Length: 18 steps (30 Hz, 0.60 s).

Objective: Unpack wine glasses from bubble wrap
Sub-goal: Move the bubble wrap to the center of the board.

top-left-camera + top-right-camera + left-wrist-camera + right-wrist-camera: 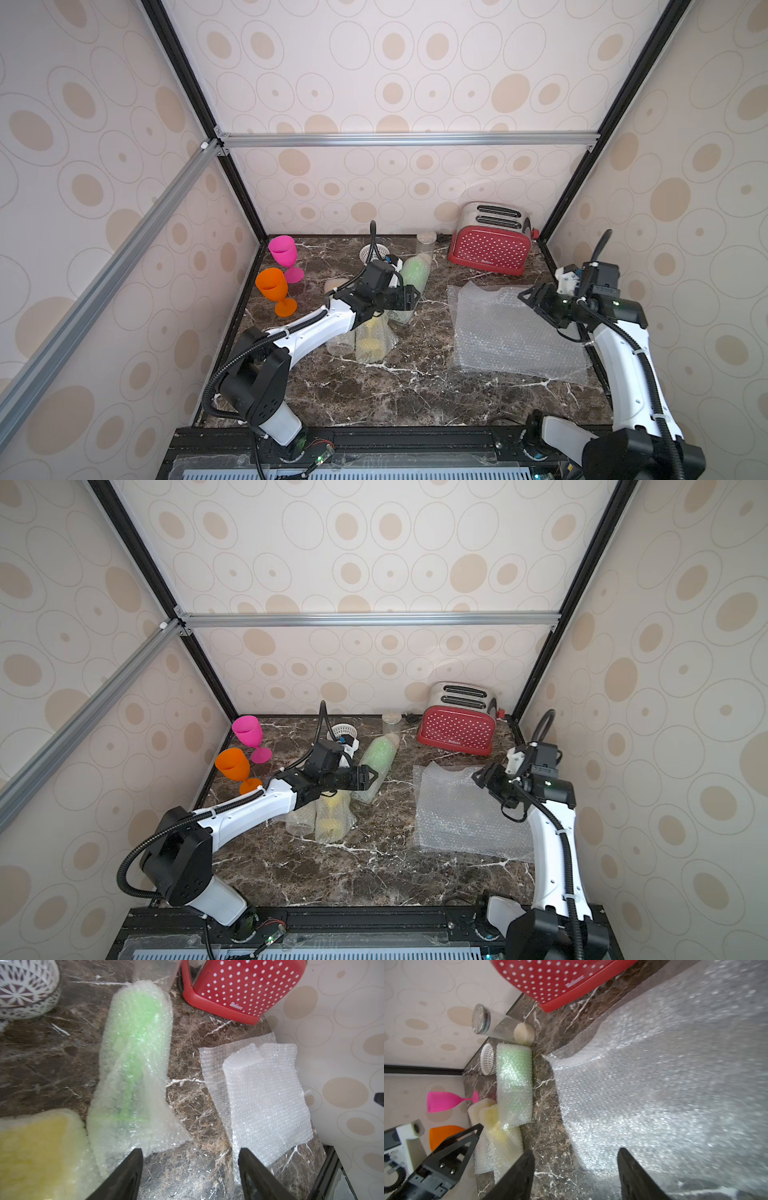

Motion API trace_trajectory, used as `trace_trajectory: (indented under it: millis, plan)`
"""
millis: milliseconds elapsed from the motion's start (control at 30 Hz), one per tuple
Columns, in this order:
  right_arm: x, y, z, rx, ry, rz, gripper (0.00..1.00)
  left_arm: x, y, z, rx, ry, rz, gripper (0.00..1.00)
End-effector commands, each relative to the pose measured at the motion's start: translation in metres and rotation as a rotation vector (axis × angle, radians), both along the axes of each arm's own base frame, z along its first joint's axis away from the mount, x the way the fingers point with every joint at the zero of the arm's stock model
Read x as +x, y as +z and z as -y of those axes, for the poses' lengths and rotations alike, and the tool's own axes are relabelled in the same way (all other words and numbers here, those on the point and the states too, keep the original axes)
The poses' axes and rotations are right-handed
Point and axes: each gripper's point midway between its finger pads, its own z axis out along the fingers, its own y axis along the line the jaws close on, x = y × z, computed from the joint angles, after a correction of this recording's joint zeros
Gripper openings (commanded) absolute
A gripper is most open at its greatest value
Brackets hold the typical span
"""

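A pink wine glass (pixel 283 249) and an orange one (pixel 272 284) stand upright and bare at the back left. A green wine glass lies rolled in bubble wrap (pixel 411 274) (pixel 135 1059) in the middle. Two wrapped rolls, one showing yellow (pixel 370 340) (pixel 39 1147), lie beside it under my left arm. My left gripper (pixel 413 297) (pixel 190 1150) is open and empty, above the near end of the green roll. Flat bubble wrap sheets (pixel 511 332) (pixel 664 1084) lie on the right. Over their far right edge my right gripper (pixel 524 296) (pixel 576 1150) hangs open, holding nothing.
A red dotted toaster (pixel 490 245) stands at the back right. A clear jar (pixel 426 245) and a white lattice bowl (pixel 372 251) sit by the back wall behind the green roll. Patterned walls close in on the left, the back and the right.
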Motion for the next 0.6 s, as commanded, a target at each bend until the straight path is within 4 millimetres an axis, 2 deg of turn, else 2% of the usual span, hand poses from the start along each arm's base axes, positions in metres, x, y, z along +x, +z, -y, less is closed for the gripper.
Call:
trace_trajectory:
  millis: [0, 400, 500, 567]
  plan:
    - [0.019, -0.011, -0.045, 0.093, 0.062, 0.012, 0.65, 0.006, 0.005, -0.014, 0.003, 0.007, 0.005, 0.73]
    - [0.082, -0.065, -0.2, -0.031, 0.321, -0.022, 0.63, 0.018, 0.001, -0.064, -0.005, 0.085, -0.024, 0.73]
    - [0.095, -0.073, -0.233, -0.06, 0.372, -0.018, 0.62, 0.016, -0.001, -0.072, -0.02, 0.098, -0.035, 0.73]
    - [0.102, -0.08, -0.248, -0.073, 0.394, -0.029, 0.61, 0.014, -0.001, -0.077, -0.028, 0.106, -0.038, 0.73]
